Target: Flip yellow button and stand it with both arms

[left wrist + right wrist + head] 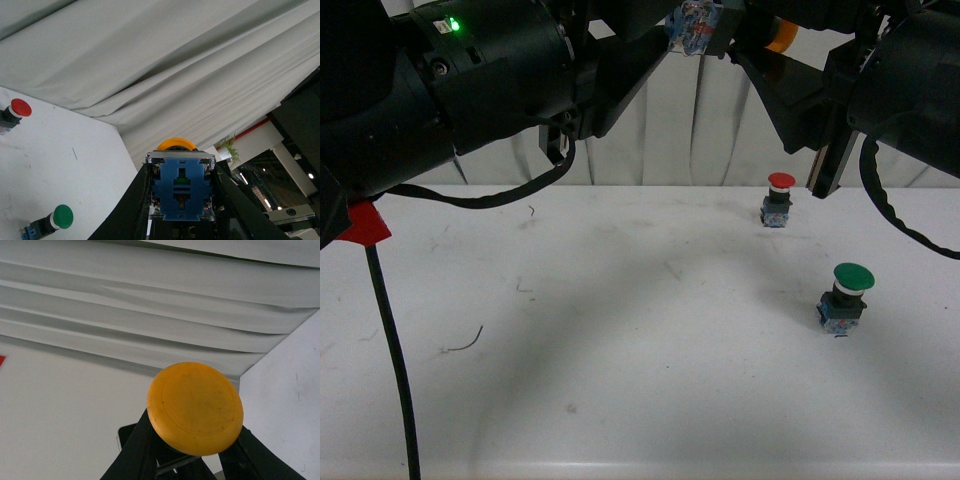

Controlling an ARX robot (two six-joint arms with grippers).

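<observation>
Currently, the left arm (pixel 470 80) fills the upper left of the front view, with a green indicator light (pixel 453 25) lit on its housing. A red tag (pixel 362 225) sits at its lower edge, and a black cable (pixel 395 350) hangs down in front of the white counter (pixel 620 350).

The left claw (pixel 670 35) reaches up and toward the centre, well above the counter. It is set narrow. In the left wrist view its 2 fingers (pixel 135 210) press against opposite sides of the blue block base of the yellow button (pixel 182 190).

The yellow button is held in the air between the 2 arms, in front of the white curtain (pixel 150 60). It lies roughly horizontal, base toward the left arm and cap (pixel 195 407) toward the right arm.

The right claw (pixel 765 40) meets the button from the other side. In the right wrist view its 2 fingers (pixel 135 455) converge under the cap at a narrow setting. The cap hides the contact area, so it cannot be told whether this claw grips the button.

The right arm (pixel 910 80) occupies the upper right of the front view.

On the right part of the counter, a red-capped button (pixel 779 198) stands upright near the back edge. A green-capped button (pixel 845 295) stands upright nearer the robot. The 2 are well apart.
</observation>
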